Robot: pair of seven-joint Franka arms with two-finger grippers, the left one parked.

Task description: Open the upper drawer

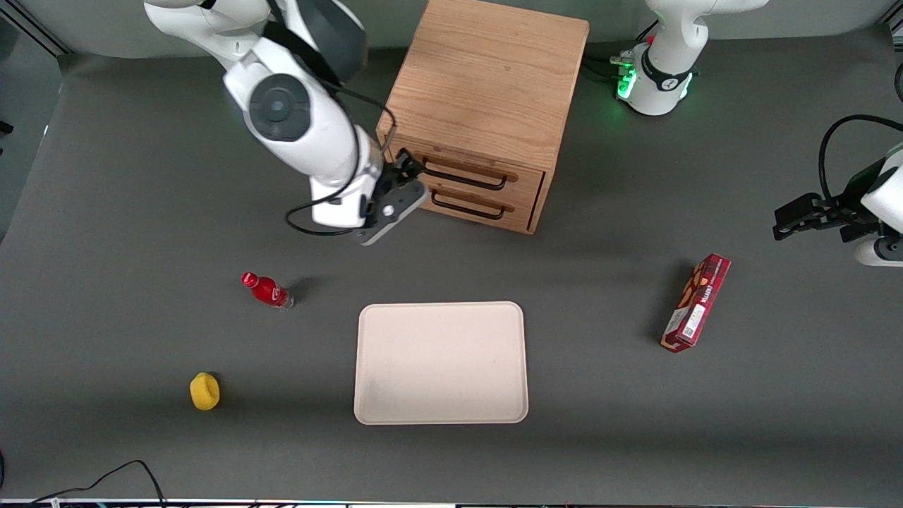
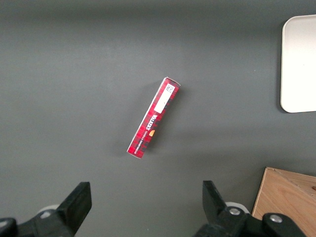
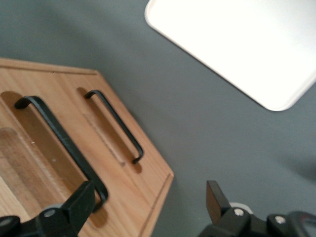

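The light-oak cabinet [image 1: 487, 77] stands at the back of the table, both drawers sitting flush in its face. The upper drawer [image 1: 525, 176] carries a wide black wire handle [image 1: 462, 180], and the matching lower drawer [image 1: 522, 209] lies beneath it. My right gripper [image 1: 410, 166] is open in front of the cabinet, at the end of the upper handle toward the working arm. In the right wrist view the gripper [image 3: 148, 200] spans the drawer fronts' edge: one finger [image 3: 81, 202] overlaps the curved end of the upper handle [image 3: 59, 138], the other finger [image 3: 215, 197] hangs over grey table. The lower handle [image 3: 113, 123] is untouched.
A cream tray [image 1: 441, 363] lies nearer the front camera than the cabinet. A red bottle [image 1: 267, 289] and a yellow object [image 1: 204, 391] lie toward the working arm's end. A red box [image 1: 696, 302] lies toward the parked arm's end.
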